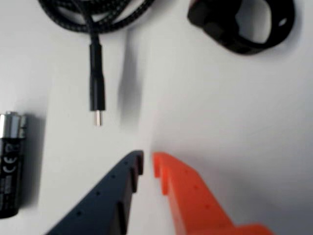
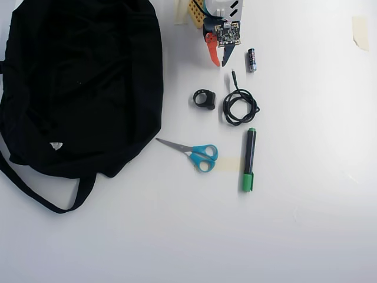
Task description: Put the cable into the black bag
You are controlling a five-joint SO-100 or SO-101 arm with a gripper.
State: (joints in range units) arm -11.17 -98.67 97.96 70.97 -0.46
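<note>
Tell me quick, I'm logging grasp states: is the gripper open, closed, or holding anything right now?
Gripper: nearly closed, only a narrow gap between the fingertips, holding nothing; the cable lies untouched on the table ahead of it.

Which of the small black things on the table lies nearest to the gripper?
The cable: its plug end points at the gripper, nearer than the battery or the black ring.

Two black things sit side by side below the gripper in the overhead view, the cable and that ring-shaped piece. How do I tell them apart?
The cable is a thin braided cord in a loose coil; the ring-shaped piece is one thick, chunky band. The cable has a straight tail ending in a small metal plug pointing toward the gripper; the ring has none. In the overhead view the cable lies right, spreading wider; the ring lies left, nearer the black bag. Both are black.
</note>
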